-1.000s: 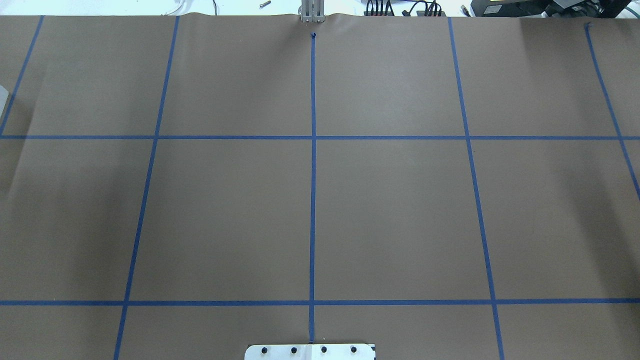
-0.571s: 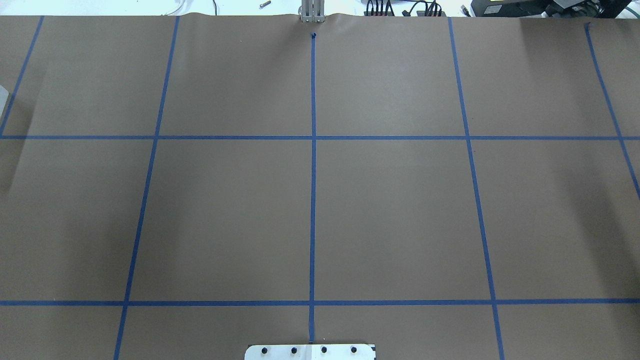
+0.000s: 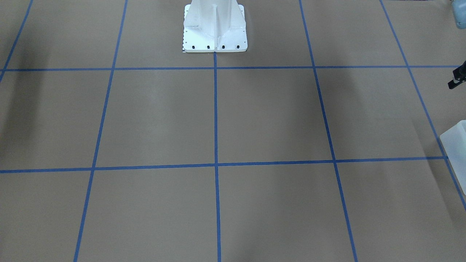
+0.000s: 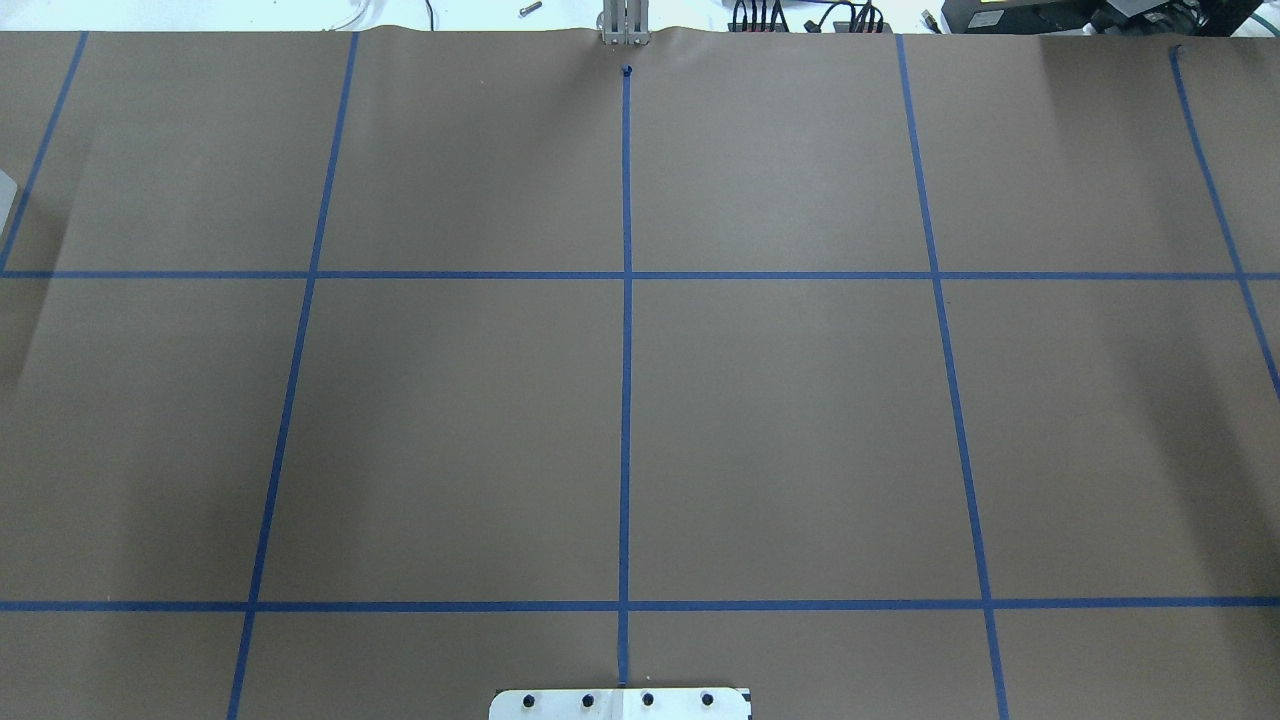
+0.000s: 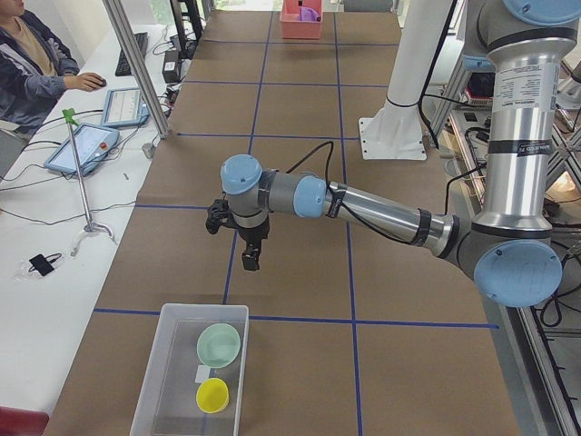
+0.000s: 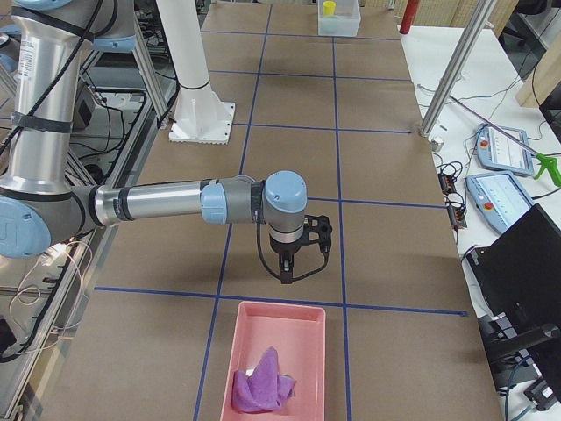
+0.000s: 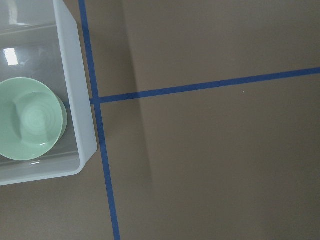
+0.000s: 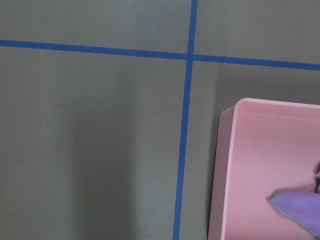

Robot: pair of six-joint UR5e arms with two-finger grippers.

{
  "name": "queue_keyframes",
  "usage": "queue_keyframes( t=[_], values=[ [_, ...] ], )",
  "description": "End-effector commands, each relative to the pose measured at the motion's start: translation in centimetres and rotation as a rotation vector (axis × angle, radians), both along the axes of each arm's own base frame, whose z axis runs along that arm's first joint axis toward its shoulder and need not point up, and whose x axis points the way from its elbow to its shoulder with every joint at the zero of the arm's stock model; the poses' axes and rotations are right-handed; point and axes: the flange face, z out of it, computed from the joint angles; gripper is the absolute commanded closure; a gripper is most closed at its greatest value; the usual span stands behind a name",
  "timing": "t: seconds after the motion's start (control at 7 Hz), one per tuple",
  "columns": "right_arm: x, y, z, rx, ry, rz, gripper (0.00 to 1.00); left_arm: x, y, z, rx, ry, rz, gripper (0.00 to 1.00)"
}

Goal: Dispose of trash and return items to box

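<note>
The frosted-white box (image 5: 150, 400) stands at the table's left end and holds a green bowl (image 5: 219, 345) and a yellow cup (image 5: 212, 395). The box wall (image 7: 82, 100) and the bowl (image 7: 30, 118) also show in the left wrist view. My left gripper (image 5: 250, 262) hangs above the table just short of the box; I cannot tell whether it is open or shut. My right gripper (image 6: 286, 274) hangs just short of a pink tray (image 6: 263, 324) that holds a purple cloth (image 6: 260, 383); I cannot tell its state either.
The white robot base (image 3: 214, 40) stands at the table's middle rear. A corner of the box (image 3: 455, 145) shows at the front view's right edge. The pink tray (image 8: 260, 170) and the cloth (image 8: 300, 207) show in the right wrist view. An operator (image 5: 32, 64) sits at a side bench.
</note>
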Motion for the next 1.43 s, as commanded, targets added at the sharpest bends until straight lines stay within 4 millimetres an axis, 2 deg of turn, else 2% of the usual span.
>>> queue_keyframes(
  t=[0.0, 0.14, 0.57, 0.71, 0.86, 1.0, 1.29],
  values=[
    [-0.8, -0.3, -0.3, -0.002, -0.005, -0.007, 0.0, -0.1, 0.9, 3.4, -0.06, 0.0, 0.003, 0.02],
    [-2.0, -0.5, -0.4, -0.015, -0.009, -0.018, 0.0, -0.2, 0.8, 4.3, -0.079, -0.001, 0.002, 0.02],
    [-2.1, -0.5, -0.3, -0.014, -0.008, -0.024, 0.0, -0.2, 0.2, 3.9, -0.065, -0.006, 0.005, 0.02],
    [-2.1, -0.2, -0.1, -0.022, -0.008, -0.024, 0.0, -0.2, 0.3, 3.1, -0.049, -0.001, 0.005, 0.02],
    [-2.2, 0.1, -0.8, -0.013, -0.024, -0.025, 0.0, -0.4, 0.2, 3.2, -0.047, -0.002, 0.002, 0.02],
    [-3.4, -1.0, 0.3, -0.028, -0.015, -0.051, 0.0, -0.5, -0.3, 1.1, 0.007, 0.004, -0.004, 0.02],
    [-3.5, -1.7, -0.6, -0.006, -0.02, -0.054, 0.0, -0.7, -0.2, 1.1, 0.006, 0.001, -0.012, 0.02]
  ],
)
